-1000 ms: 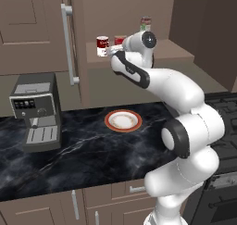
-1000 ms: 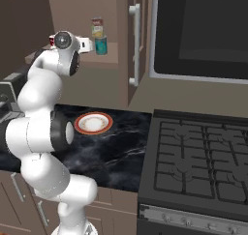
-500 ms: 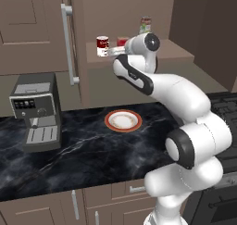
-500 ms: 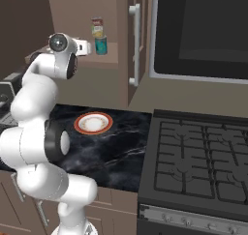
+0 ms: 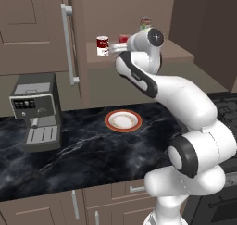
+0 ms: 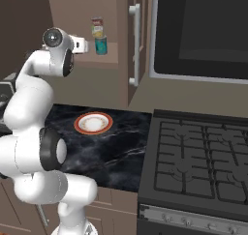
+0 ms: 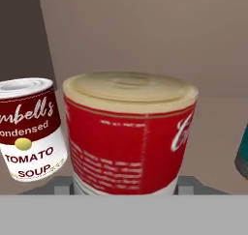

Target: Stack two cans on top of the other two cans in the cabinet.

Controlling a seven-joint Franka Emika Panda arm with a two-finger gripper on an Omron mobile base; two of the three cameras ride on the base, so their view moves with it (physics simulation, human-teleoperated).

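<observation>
1. The gripper [image 5: 121, 47] is clamped around the red-over-pale can [image 7: 130, 139] at the cabinet [image 5: 139, 15] shelf, seemingly to lift it for stacking.
2. The tomato soup can [image 7: 30, 127], beside it and apart, looks like the base it should go on.
3. Four cans in all: the greenish can [image 6: 98, 27] already tops the teal can [image 6: 100, 45].

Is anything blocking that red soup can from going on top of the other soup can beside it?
Nothing visible blocks it. The red can sits right at the gripper, and the tomato soup can stands close beside it on the cabinet shelf with its top bare. The teal can already carries another can.
</observation>
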